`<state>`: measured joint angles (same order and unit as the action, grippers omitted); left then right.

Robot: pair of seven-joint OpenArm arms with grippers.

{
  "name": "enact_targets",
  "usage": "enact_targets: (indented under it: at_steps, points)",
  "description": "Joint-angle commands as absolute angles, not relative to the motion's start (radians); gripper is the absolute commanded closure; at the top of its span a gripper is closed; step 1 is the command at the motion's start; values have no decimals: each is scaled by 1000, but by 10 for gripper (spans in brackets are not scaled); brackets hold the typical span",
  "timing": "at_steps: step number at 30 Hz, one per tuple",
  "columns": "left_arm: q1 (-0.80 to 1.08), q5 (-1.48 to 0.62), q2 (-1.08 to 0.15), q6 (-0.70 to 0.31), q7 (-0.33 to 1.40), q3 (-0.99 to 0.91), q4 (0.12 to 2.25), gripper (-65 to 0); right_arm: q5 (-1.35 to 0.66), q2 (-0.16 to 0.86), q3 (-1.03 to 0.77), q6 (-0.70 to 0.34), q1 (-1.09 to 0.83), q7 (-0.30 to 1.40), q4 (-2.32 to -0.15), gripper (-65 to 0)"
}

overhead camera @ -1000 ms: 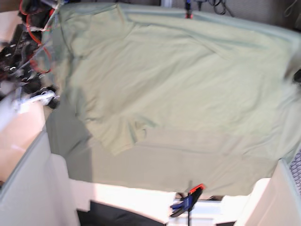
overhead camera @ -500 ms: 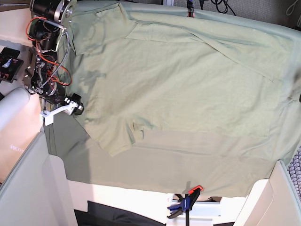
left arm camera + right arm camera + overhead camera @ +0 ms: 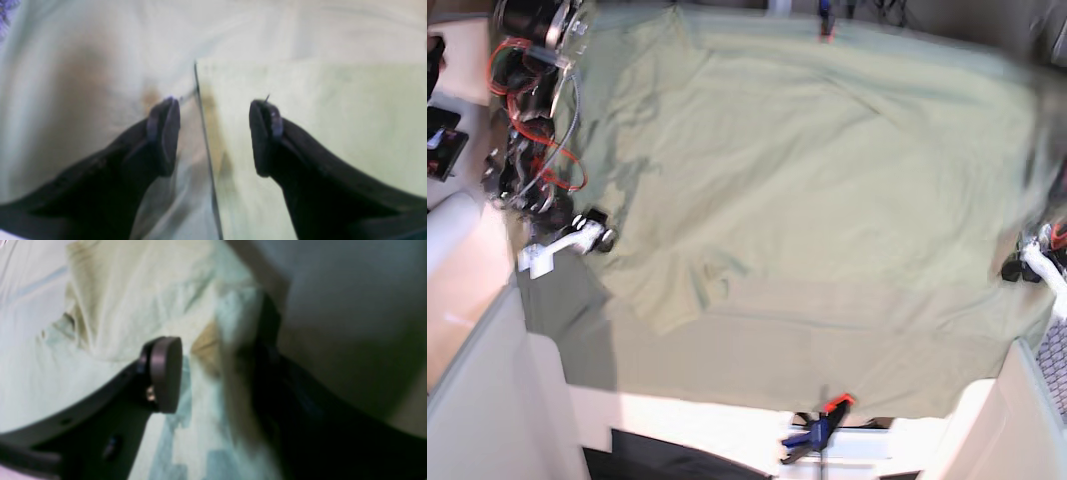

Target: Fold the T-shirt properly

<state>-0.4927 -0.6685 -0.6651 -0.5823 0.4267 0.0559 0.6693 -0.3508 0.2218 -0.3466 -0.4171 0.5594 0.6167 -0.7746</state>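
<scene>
The pale sage-green T-shirt (image 3: 827,190) lies spread out on the same-coloured sheet (image 3: 827,360), with a sleeve at the lower left. My right gripper (image 3: 595,232) is at the shirt's left edge. In the right wrist view it (image 3: 217,350) is open, and a raised fold of shirt cloth (image 3: 233,340) stands between the fingers. My left gripper (image 3: 1017,268) is at the shirt's right edge. In the left wrist view it (image 3: 217,105) is open just above the cloth, and a cloth edge (image 3: 203,133) runs between its fingers.
An orange and blue clamp (image 3: 822,430) holds the sheet at the front edge, and another clamp (image 3: 827,25) holds it at the back. Pale side panels (image 3: 487,400) flank the table at the lower left and lower right. Red cables (image 3: 537,130) hang on the right arm.
My left arm has come into the base view at the right edge. My right arm has settled lower at the shirt's left edge. The shirt lies much as before.
</scene>
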Motion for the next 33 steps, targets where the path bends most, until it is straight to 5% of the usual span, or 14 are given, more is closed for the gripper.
enact_targets:
  at_steps: [1,8,12,21,24,26,28,30,33]
  points:
    - [-546,-649,-673,-536,383,62,628,-365,-355,236,-347,-409,583,619,-788,-323]
    - [-620,-587,-618,-498,364,67,482,-365,-356,238,-347,-409,584,618,-788,-323]
    - [-620,-656,-603,-592,411,67,499,-365,-359,238,-347,-409,584,617,-788,-323]
    - [-620,-676,-566,-599,430,67,506,-359,-408,234,-347,-409,588,617,-788,-323]
    - [-620,-675,-563,-599,422,67,506,-204,-408,230,-347,-409,590,617,-788,-320]
    - [-617,-675,-564,-599,397,67,506,-79,-409,229,-347,-409,590,617,-788,-269]
    - [-617,-675,-566,-599,380,67,506,0,-408,230,-347,-409,590,608,-788,-134]
    - [-618,-676,-566,-617,377,67,506,0,-409,230,-347,-409,590,601,-788,0]
    - [-617,-708,-572,-698,379,67,506,0,-412,236,-347,-416,590,607,-791,0]
